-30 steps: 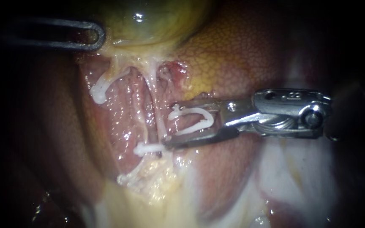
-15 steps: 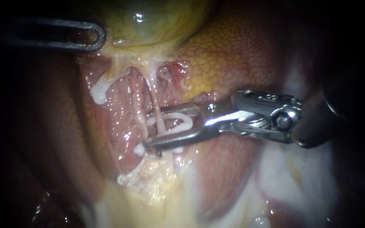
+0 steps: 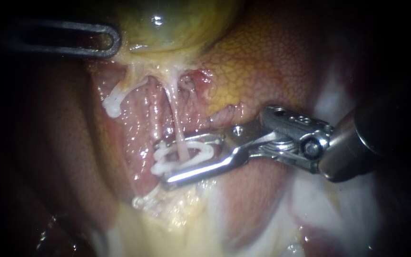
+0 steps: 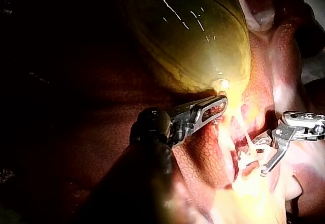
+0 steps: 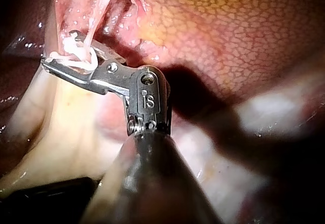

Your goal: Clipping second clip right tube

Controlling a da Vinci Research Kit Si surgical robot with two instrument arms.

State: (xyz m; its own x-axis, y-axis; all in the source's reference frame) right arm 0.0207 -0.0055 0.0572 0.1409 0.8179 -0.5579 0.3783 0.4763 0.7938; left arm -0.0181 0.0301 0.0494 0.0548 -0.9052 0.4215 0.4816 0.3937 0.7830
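The gallbladder (image 3: 177,24), upper centre of the frame, was a glossy olive yellow-green with a small white glint. To its right the liver (image 3: 272,62) showed orange-red under a fine dark net pattern, yellower toward the gallbladder. The tube (image 3: 179,128) at centre was pale cream-pink against wet red-pink tissue speckled with glints. The clip (image 3: 205,152) gripped in the right instrument (image 3: 162,162) was white. That instrument was bright silver, with a dark grey shaft. The left instrument (image 3: 112,40), upper left, was dull dark grey.
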